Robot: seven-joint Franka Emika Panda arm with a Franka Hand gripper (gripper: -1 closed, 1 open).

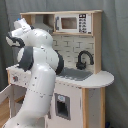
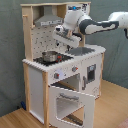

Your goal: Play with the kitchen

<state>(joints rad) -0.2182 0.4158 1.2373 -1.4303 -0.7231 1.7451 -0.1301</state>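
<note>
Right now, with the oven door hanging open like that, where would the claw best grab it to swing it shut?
Probably the free top edge of the white-framed oven door. In the second exterior view the door hangs open, swung outward sideways from the white and light-wood toy kitchen. That top rail is a thin bar, so come from the front and pinch it, then swing it sideways and inward.

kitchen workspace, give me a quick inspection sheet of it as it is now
surface: wooden floor; the kitchen stands on it.
job's things: oven door hangs open; a metal pot sits on the stovetop; black faucet stands over the grey sink; range hood above the stove; toy microwave on the upper shelf.
clutter: nothing seen.
grippers: gripper hovers above the counter beside the pot, holding nothing visible.
cables: nothing seen.
surroundings: grey curtain behind the kitchen.
</note>
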